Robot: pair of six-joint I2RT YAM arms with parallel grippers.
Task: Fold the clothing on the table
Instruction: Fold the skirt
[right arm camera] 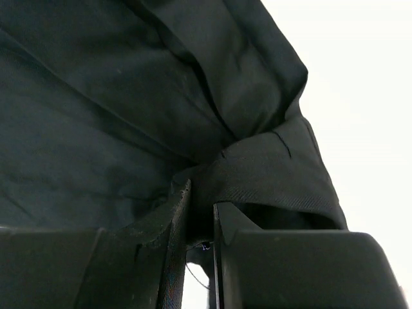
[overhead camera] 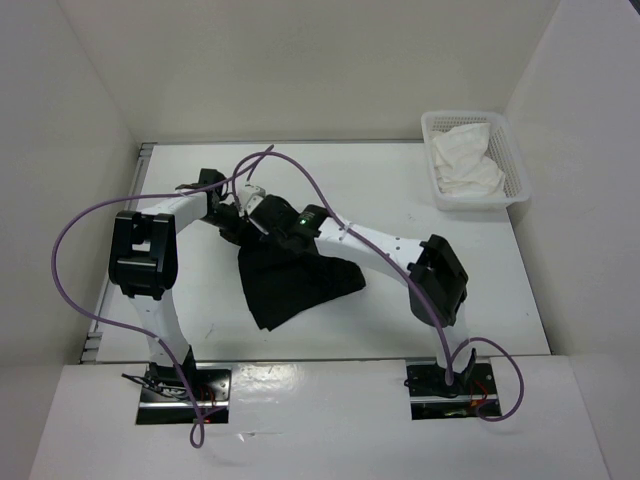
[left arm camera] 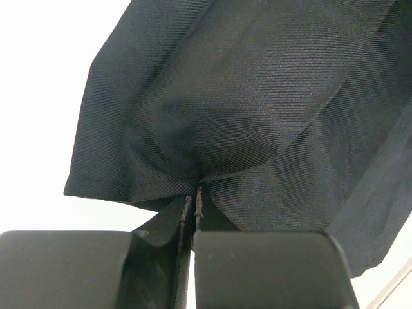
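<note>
Since both grippers hold the black garment (overhead camera: 295, 280), it lies mid-table (overhead camera: 400, 320), its top gathered at them and the rest trailing toward the near edge. The left gripper (left arm camera: 195, 199) is clenched tight on a thin pinch of cloth. The right gripper (right arm camera: 201, 199) is clamped on a thicker, bunched fold that fills its narrow gap. From above, the 2 grips sit just beside each other, left of centre.

To fold well, I judge the grips should draw apart along that edge until it runs taut and level. The cloth can then be laid flat before any fold. The bunched right grip may drag creases along. A basket (overhead camera: 515, 165) of white cloth (overhead camera: 465, 160) in the far right corner is well apart.
</note>
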